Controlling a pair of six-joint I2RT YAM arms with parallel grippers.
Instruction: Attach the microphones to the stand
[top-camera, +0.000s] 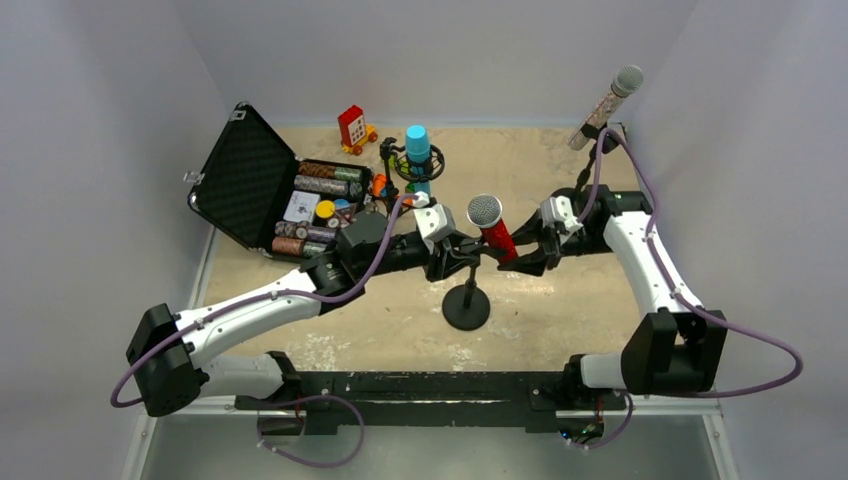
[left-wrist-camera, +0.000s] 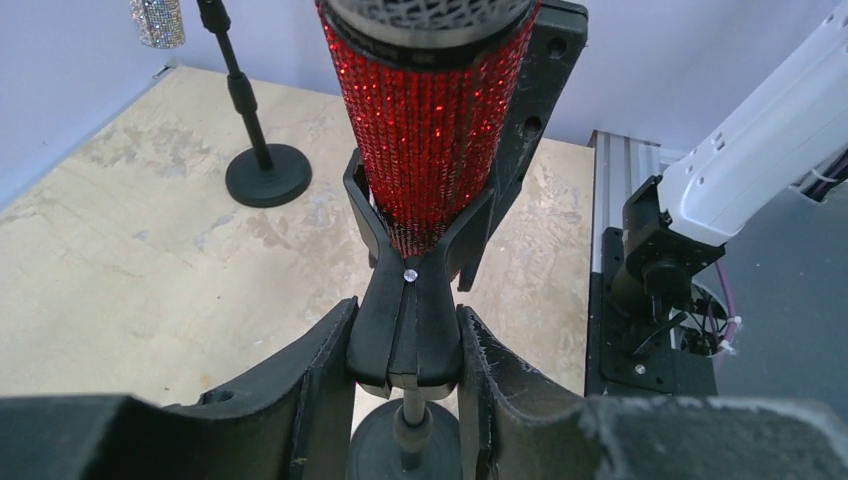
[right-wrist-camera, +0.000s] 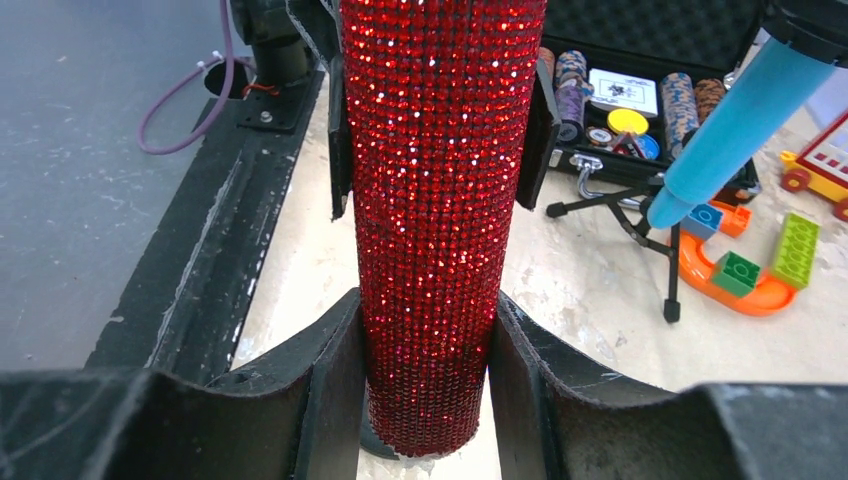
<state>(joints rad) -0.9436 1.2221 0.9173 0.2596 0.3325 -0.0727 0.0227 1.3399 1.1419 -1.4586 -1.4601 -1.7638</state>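
Note:
The red glitter microphone (top-camera: 495, 235) stands tilted over the round-based stand (top-camera: 466, 308) at mid table. My right gripper (top-camera: 528, 256) is shut on its body (right-wrist-camera: 435, 200). My left gripper (top-camera: 447, 258) is shut on the stand's black clip (left-wrist-camera: 405, 320). The microphone's body sits between the clip's prongs. The cyan-blue microphone (top-camera: 417, 148) stands in a tripod mount at the back. The silvery-pink microphone (top-camera: 605, 105) sits on a stand at the back right.
An open black case (top-camera: 255, 185) with chips stands at the left. A red toy (top-camera: 354, 128) and an orange track (right-wrist-camera: 745, 285) with bricks lie near the tripod. A black rail (top-camera: 430, 385) runs along the near edge.

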